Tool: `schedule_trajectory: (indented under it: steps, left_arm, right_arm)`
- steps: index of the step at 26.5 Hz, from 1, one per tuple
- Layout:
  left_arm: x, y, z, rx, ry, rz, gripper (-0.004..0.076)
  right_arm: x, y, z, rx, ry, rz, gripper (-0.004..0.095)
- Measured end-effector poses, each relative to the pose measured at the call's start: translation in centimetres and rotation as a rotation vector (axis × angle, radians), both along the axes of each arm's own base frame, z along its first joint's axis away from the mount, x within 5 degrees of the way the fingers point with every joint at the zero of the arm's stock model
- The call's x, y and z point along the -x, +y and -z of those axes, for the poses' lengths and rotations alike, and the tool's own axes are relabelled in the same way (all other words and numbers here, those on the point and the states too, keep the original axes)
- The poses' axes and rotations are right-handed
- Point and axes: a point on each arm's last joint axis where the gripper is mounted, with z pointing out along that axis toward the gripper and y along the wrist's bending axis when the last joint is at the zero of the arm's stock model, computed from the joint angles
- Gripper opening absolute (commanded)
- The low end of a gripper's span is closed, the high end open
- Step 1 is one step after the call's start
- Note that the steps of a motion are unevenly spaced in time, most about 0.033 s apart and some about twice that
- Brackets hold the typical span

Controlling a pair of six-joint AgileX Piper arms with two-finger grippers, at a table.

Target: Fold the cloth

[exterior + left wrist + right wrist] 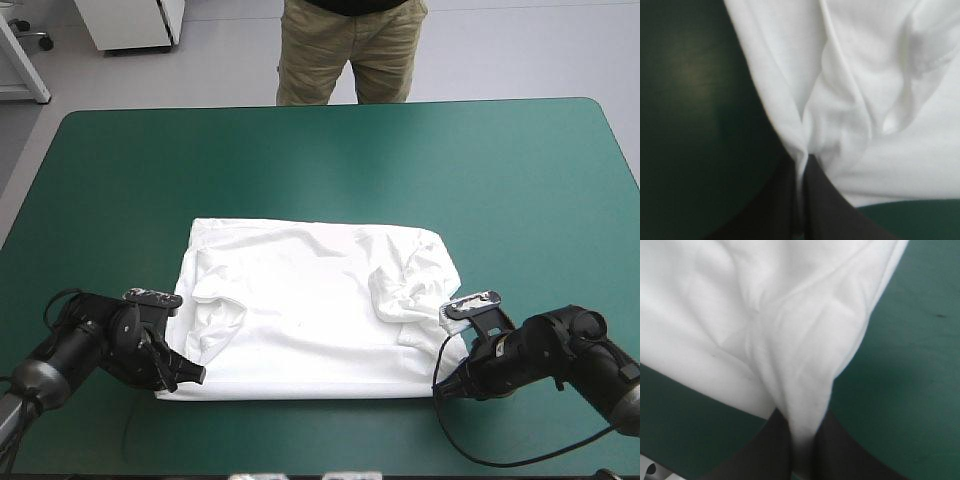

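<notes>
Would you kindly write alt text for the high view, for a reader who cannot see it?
A white T-shirt lies spread, somewhat wrinkled, on the teal-green table. The left gripper and right gripper each grip one of its near corners.

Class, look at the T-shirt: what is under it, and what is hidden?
The T-shirt lies spread on the teal-green cover, which shows all round it. The left gripper and right gripper pinch its near corners. Anything beneath is covered.

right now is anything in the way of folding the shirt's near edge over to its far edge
Nothing visible. The left gripper and the right gripper pinch the T-shirt at its near corners, and nothing lies on top of it.
</notes>
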Motion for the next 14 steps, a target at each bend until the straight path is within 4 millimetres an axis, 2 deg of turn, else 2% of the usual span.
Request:
schedule_trajectory:
  steps: [2, 4, 6, 11, 14]
  left_arm:
    - [0.5, 0.2, -1.1, -0.003, -0.022, 0.003, -0.0009]
    - [0.7, 0.3, -3.5, 0.010, -0.108, 0.004, -0.0009]
    - [0.5, 0.3, -5.6, 0.019, -0.168, 0.010, -0.0009]
    - [-0.2, 0.3, -7.9, 0.017, -0.231, 0.028, -0.0009]
    - [-0.9, 0.1, -9.0, 0.025, -0.289, 0.032, -0.0009]
  right_arm:
    - [0.5, -0.2, -0.4, -0.010, 0.005, 0.011, -0.0017]
    - [1.3, -0.4, -0.8, -0.016, 0.031, 0.016, -0.0017]
    - [1.6, -0.5, -2.1, -0.034, 0.007, 0.016, -0.0017]
    - [1.5, -0.5, -6.3, -0.070, -0.102, 0.009, -0.0017]
    - [1.1, -0.7, -8.1, -0.061, -0.164, 0.012, -0.0017]
